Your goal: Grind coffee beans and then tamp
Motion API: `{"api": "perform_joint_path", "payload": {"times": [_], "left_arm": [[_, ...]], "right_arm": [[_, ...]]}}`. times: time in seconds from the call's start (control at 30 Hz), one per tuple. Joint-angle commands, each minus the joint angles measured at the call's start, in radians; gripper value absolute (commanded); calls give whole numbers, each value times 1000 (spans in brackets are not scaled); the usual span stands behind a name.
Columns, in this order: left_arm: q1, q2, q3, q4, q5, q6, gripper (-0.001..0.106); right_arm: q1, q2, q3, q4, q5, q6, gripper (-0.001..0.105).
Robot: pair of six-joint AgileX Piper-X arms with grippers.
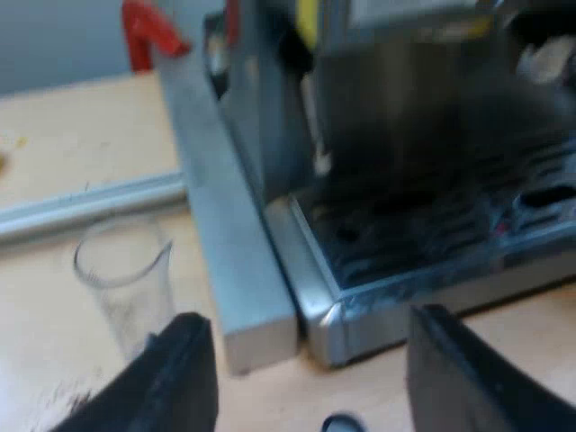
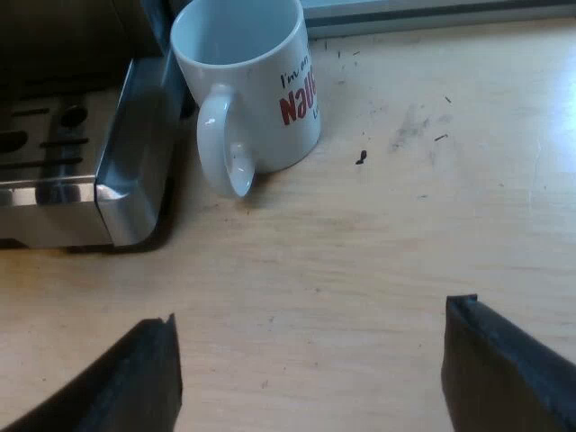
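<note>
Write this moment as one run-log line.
left gripper open, empty, by measuring glass and espresso machine | right gripper open, empty, over wooden table, white mug beside machine

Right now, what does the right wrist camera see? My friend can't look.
A white mug with red letters stands upright on the wooden table, close beside the espresso machine. The right gripper hovers open above the table.
</note>
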Motion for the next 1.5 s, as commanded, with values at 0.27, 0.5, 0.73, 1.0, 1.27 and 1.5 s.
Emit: {"api": "perform_joint_path", "payload": {"times": [0.27,0.5,0.73,1.0,1.27,1.5], "left_arm": [[-211,52,-46,-78,146,0,57],[-358,117,14,-129,227,75,52],[-420,119,184,-364,262,75,52],[-421,121,352,-603,310,75,52],[-421,167,371,-625,323,65,52],[-421,254,372,-633,346,65,52]], "right_arm": [[183,210,-160,-14,-96,-48,63],[378,311,-177,-16,-100,-80,63],[613,364,-171,-39,7,-91,63],[858,427,-171,-159,228,-85,63],[1070,537,-68,-414,428,68,63],[1244,653,57,-706,614,177,56]]}}
